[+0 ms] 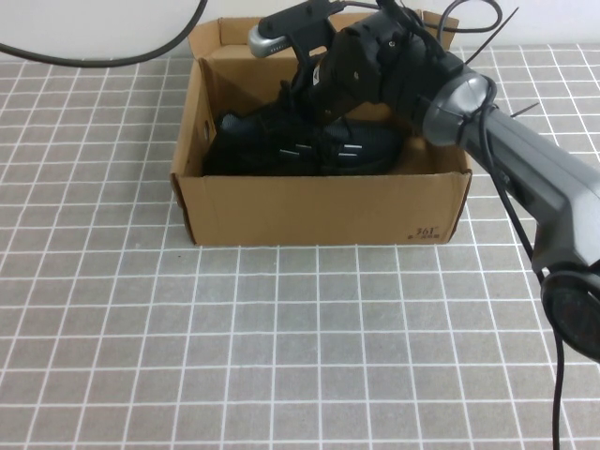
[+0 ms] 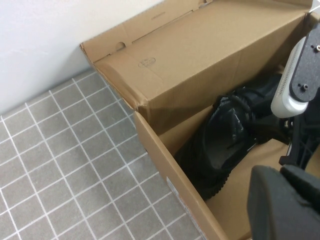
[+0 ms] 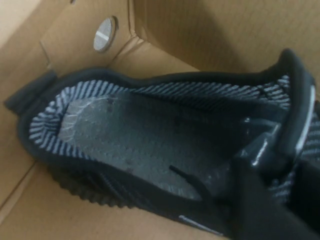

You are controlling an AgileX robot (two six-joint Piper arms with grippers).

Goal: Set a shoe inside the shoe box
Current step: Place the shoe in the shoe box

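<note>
The right arm reaches from the right side into the shoe box (image 1: 319,208), its right end effector (image 1: 314,94) directly over the black sneaker (image 1: 300,150). The sneaker lies lengthwise along the box floor. Grip unclear: fingers at the collar, partly open. The left end effector (image 2: 282,200) hangs closed beside the box, empty.

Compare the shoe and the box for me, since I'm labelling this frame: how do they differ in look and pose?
The shoe is black knit with small white dashes; the box is plain brown cardboard with small black print at one corner. The shoe lies inside, on the box floor; the box stands on the tiled table with its lid flap open. The right end effector reaches down to the shoe, not to the box walls. Both sit at the table's far side.
</note>
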